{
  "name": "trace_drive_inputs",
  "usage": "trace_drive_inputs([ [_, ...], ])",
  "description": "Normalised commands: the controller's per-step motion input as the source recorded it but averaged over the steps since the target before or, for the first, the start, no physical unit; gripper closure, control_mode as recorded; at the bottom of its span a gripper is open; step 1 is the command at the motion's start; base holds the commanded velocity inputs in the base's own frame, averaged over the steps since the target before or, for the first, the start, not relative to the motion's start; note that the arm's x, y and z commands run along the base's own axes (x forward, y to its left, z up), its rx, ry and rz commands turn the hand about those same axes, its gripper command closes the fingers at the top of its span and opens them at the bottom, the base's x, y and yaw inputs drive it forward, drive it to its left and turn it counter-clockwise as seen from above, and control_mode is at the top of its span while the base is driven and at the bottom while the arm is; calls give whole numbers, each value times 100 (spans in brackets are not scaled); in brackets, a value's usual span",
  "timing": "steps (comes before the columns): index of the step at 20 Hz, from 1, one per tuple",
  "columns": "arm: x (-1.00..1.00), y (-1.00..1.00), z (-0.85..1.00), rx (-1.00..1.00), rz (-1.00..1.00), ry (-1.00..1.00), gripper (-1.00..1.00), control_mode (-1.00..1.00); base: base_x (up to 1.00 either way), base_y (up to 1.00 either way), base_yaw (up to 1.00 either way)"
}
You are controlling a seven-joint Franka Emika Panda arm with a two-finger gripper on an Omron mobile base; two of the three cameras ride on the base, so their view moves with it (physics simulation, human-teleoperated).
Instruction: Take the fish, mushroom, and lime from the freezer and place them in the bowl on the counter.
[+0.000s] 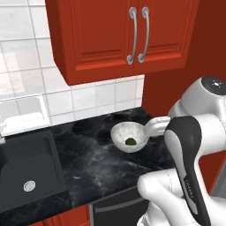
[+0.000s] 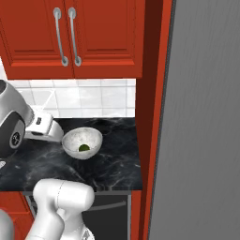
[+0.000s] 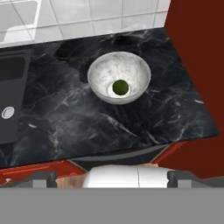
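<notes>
Nearest the camera on the hand, the claw's fingertips sit low in the frame, far apart and carrying nothing. Beyond them on the black marble desk (image 3: 65,118) stands the speckled white-grey bowl (image 3: 103,72), with the lime (image 3: 120,87) resting at its bottom. The lime, small, round, dark green, looks light, firm and prone to roll; it is probably best pinched across its middle.

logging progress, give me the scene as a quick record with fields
bowl: white speckled bowl upright on the black counter, near the red side panel
in bowl: lime at the bottom; no fish or mushroom seen in it
sink: black sink set in the counter, left of the bowl
freezer: grey door right of the counter
gripper: open
</notes>
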Motion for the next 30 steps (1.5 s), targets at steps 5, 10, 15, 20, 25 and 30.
trace_drive_inputs([
  [5,-11,0,62,0,0,-11,-100,-100,0,0,0],
  [10,-33,0,50,0,0,-18,-100,100,-12,0,0],
  [15,0,0,0,0,0,0,-100,100,-63,0,0],
  [20,0,0,0,0,0,0,-100,100,-25,-28,0],
  [25,0,0,0,0,0,0,-100,100,-60,-57,0],
  [30,0,0,0,0,0,0,-100,100,-38,-84,0],
])
